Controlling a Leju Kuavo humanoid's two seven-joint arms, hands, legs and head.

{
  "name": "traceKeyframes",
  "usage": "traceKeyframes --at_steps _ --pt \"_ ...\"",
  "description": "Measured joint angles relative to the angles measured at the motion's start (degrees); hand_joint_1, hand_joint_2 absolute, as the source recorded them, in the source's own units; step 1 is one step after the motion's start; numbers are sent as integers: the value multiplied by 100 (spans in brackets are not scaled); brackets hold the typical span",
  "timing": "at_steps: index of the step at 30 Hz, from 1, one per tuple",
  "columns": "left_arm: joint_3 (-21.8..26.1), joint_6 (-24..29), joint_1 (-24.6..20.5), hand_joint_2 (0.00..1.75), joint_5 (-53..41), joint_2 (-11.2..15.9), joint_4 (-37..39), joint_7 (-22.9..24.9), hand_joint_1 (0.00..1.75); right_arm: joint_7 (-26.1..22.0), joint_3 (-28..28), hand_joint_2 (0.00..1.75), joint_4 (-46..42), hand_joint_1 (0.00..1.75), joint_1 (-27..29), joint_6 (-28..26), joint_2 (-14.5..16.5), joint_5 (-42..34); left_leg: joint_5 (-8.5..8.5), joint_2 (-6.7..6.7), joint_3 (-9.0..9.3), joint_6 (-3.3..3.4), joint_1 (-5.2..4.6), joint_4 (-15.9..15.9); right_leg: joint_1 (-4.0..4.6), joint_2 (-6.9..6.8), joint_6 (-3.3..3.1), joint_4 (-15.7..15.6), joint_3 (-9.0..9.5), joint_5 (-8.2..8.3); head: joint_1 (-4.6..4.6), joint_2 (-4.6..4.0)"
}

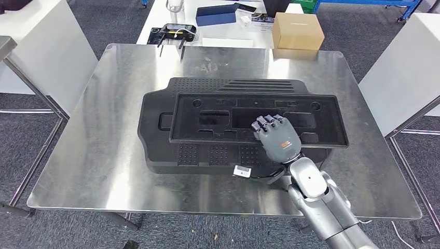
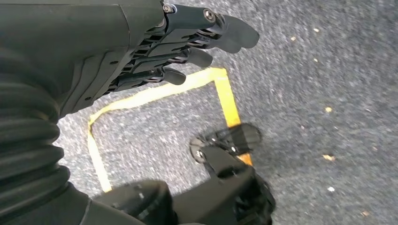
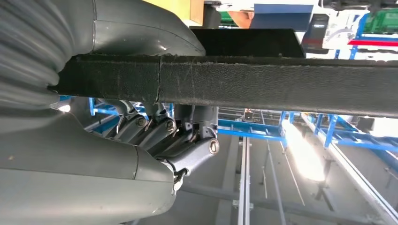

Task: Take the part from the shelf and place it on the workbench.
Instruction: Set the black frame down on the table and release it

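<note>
While the flat black part [image 1: 258, 119] is held up above another black tray [image 1: 155, 145] mid-tabletop [image 1: 93, 150], its near edge is clamped by the right hand [image 1: 277, 137], probably for positioning. Left hand [image 2: 187, 42] hangs empty, fingers apart.

part [image 1: 207, 124] held above workbench [image 1: 93, 155] — box [image 1: 297, 31] behind
</note>
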Motion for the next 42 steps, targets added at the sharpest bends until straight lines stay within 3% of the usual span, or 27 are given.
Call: traceKeyframes --at_steps 4,9,13,20,24,31,39,42 --pt "-25 -15 -46 175 -65 -10 0 52 0 -307 -131 175 556 175 -353 -170 -167 -80 0 -46 -8 20 -41 1 -10 -28 -10 -67 39 11 14 0" --pt "-86 -65 -95 175 -120 -14 0 49 0 -757 -284 175 1337 175 -805 -314 -323 -456 -5 -54 -8 102 -87 4 -19 -41 38 -94 44 36 11 0" --pt "-141 -109 -136 175 -140 -12 0 10 0 -1252 -401 0 2062 0 -1061 -328 -398 -1058 6 -51 -9 123 -90 6 -19 -41 94 -97 43 47 10 0" --pt "-242 127 -142 175 -204 -9 0 121 0 -1617 -601 0 2529 0 -1116 98 -385 -1905 15 -46 -4 131 -75 3 -1 -41 110 -94 43 53 8 0" --pt "-247 263 -141 0 -192 -8 0 238 0 -1725 -669 0 2556 0 -1094 551 -338 -2354 16 -45 -3 130 -65 2 5 -40 110 -90 43 52 9 0" --pt "-247 304 -142 0 -147 -7 0 270 0 -1786 -677 0 2409 0 -985 1133 -248 -2725 16 -46 -3 130 -63 1 5 -40 109 -90 42 52 9 0" --pt "-247 218 -134 0 -94 -7 0 149 0 -2173 -587 0 1526 0 -498 2748 -226 -4232 16 -46 -3 130 -64 1 5 -41 109 -90 42 52 9 0" --pt "-247 193 -132 0 -94 -7 0 138 0 -2259 -514 0 1226 0 -363 2991 -276 -4451 15 -45 -3 129 -64 1 5 -40 109 -90 41 51 9 0"
